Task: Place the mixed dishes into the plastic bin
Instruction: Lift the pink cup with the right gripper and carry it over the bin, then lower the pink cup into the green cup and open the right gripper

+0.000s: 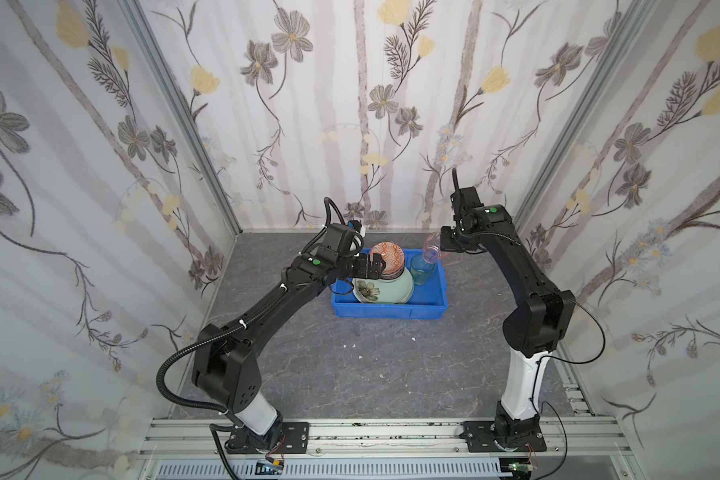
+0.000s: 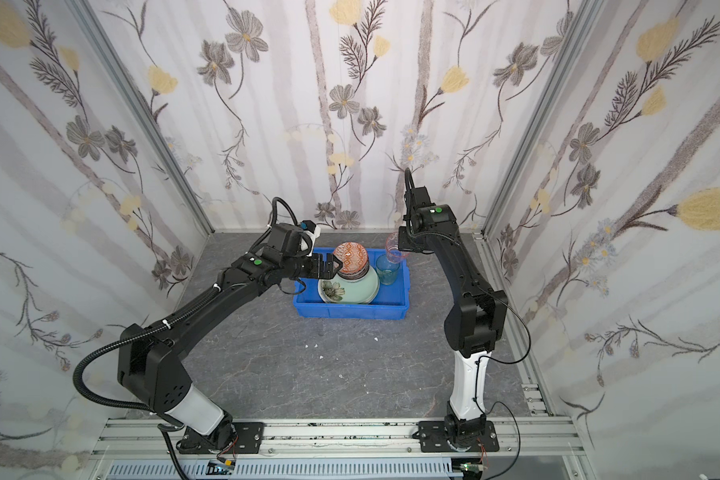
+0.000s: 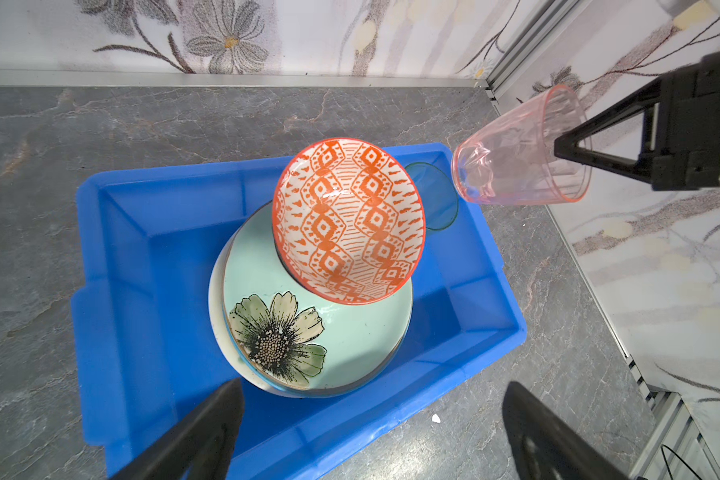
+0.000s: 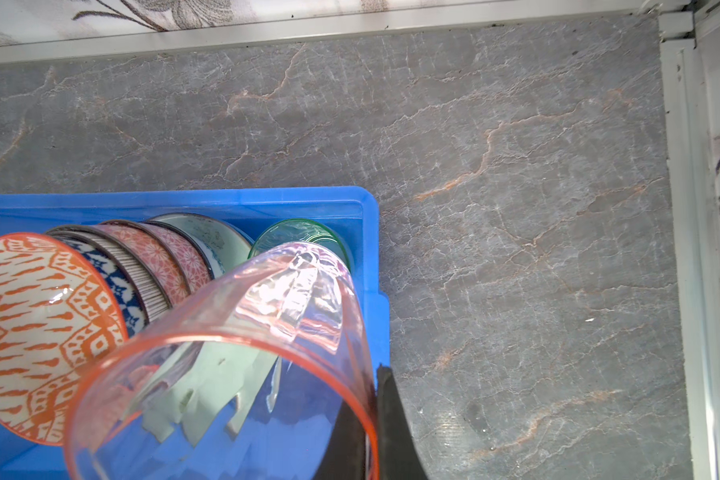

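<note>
Pink tumbler [image 3: 520, 162] hung tilted above the blue bin's [image 3: 142, 257] corner, rim pinched in the right tool [image 3: 570, 151]; left tool [image 1: 375, 266] stood spread near the bowl stack [image 3: 348, 220]. Best righted, then lowered beside the green tumbler [image 1: 422, 272].

The blue bin [image 1: 387, 309] is sitting near the tabletop's [image 1: 350, 374] far edge, holding stacked plates [image 1: 393, 287], leaning bowls [image 1: 386, 257] and an upright green tumbler [image 1: 422, 270] by its right wall; a pink tumbler [image 1: 432, 250] is hanging tilted above.
</note>
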### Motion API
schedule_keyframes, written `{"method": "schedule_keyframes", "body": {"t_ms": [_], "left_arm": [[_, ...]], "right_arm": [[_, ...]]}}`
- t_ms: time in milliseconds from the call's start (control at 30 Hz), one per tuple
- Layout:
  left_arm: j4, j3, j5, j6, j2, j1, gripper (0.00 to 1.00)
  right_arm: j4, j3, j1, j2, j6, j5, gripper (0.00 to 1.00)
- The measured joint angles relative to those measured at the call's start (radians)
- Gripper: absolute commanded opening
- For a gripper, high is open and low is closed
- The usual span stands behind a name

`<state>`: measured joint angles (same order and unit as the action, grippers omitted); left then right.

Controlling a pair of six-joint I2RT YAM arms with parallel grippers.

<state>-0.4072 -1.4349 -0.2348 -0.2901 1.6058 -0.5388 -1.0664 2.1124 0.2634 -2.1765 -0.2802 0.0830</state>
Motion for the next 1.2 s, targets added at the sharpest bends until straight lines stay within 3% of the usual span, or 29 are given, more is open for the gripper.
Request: {"method": "schedule_keyframes", "body": {"t_ms": [400, 900, 1200], "left_arm": [[0.000, 0.007, 0.026, 0.002, -0.029, 0.004, 1.00], [0.001, 0.016, 0.050, 0.002, -0.040, 0.006, 1.00], [0.001, 0.017, 0.050, 0.002, -0.040, 0.010, 1.00]], "right_arm": [[0.002, 0.031, 0.026, -0.103, -0.008, -0.023, 0.00], [0.019, 0.033, 0.033, -0.179, -0.015, 0.037, 0.00], [0.039, 0.033, 0.034, -0.201, -0.018, 0.047, 0.10]]}}
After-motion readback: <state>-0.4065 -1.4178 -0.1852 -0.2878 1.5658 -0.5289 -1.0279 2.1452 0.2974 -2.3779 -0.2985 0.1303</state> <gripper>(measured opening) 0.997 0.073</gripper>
